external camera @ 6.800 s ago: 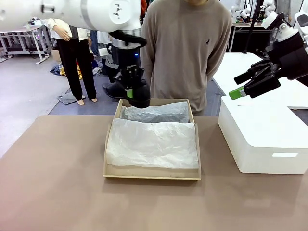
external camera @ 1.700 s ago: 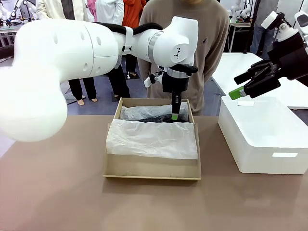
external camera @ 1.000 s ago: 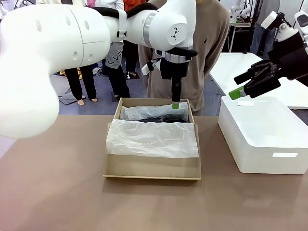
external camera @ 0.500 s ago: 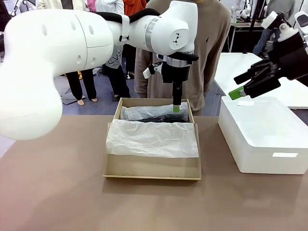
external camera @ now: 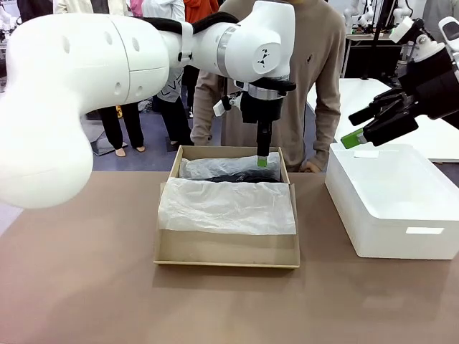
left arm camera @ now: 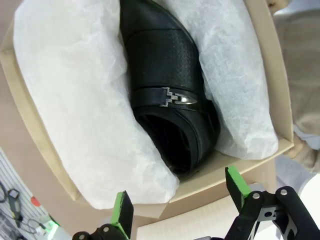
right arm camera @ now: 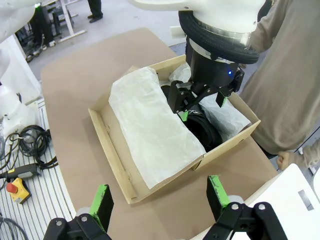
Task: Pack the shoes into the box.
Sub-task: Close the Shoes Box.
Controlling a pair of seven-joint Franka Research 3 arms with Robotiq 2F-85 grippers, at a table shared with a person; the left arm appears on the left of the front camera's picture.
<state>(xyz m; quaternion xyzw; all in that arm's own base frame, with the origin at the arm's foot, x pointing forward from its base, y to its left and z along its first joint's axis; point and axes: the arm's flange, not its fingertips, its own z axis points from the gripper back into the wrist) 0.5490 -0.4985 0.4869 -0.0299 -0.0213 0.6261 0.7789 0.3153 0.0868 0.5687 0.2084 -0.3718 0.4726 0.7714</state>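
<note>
The box (external camera: 226, 251) sits mid-table, lined with white tissue paper (external camera: 226, 206). One black shoe (left arm camera: 165, 95) with a strap and buckle lies in its far half between folds of tissue, a dark strip in the front view (external camera: 244, 178). My left gripper (external camera: 262, 162) hangs just above that shoe, open and empty, its green pads (left arm camera: 122, 215) spread wide. My right gripper (external camera: 358, 130) is open and empty, raised at the right above the white box. The right wrist view shows the box (right arm camera: 114, 152), the shoe (right arm camera: 202, 129) and the left gripper (right arm camera: 192, 102) from above.
A larger white box (external camera: 394, 208) stands at the right of the table. A person in a tan sweater (external camera: 287, 64) stands at the far edge, with a hand (external camera: 312, 166) resting beside the box's far right corner. Bare brown table lies to the left and in front.
The shoe that my left gripper held earlier now lies in the box. Over the last second the left gripper stayed almost still, and the person's hand came to the table edge.
</note>
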